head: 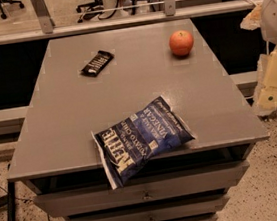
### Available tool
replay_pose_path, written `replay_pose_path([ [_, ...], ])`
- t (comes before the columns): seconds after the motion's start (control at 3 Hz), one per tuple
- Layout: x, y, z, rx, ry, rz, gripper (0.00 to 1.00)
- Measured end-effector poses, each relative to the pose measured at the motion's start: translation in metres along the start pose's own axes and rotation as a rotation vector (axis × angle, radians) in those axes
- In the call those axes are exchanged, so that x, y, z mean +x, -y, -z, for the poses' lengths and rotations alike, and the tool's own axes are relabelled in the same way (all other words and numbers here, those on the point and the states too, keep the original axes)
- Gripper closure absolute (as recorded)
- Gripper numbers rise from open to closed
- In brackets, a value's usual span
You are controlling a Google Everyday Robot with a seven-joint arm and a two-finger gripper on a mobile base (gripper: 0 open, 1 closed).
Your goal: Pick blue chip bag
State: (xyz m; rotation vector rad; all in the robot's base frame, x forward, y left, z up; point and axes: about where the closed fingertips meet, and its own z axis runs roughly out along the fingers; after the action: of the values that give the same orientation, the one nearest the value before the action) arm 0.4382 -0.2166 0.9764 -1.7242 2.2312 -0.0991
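Note:
The blue chip bag (142, 139) is dark blue crinkly foil with white "Kettle" lettering. It lies flat at the front edge of the grey cabinet top (125, 84), and its lower left corner hangs over the edge. My gripper (272, 85) shows as pale arm parts at the right edge of the view, beside the cabinet's right side. It is well to the right of the bag, does not touch it, and holds nothing that I can see.
A small black candy bar (97, 63) lies at the back left of the top. An orange-red apple (181, 43) sits at the back right. Drawers (144, 195) run below the front edge. A metal rail (117, 22) runs behind the cabinet.

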Motion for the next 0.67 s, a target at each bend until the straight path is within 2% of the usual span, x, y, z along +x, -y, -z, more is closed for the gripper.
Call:
replay_pose_path([
  [0.67, -0.0029, -0.0013, -0.007, 0.001, 0.025, 0.005, 0.0],
])
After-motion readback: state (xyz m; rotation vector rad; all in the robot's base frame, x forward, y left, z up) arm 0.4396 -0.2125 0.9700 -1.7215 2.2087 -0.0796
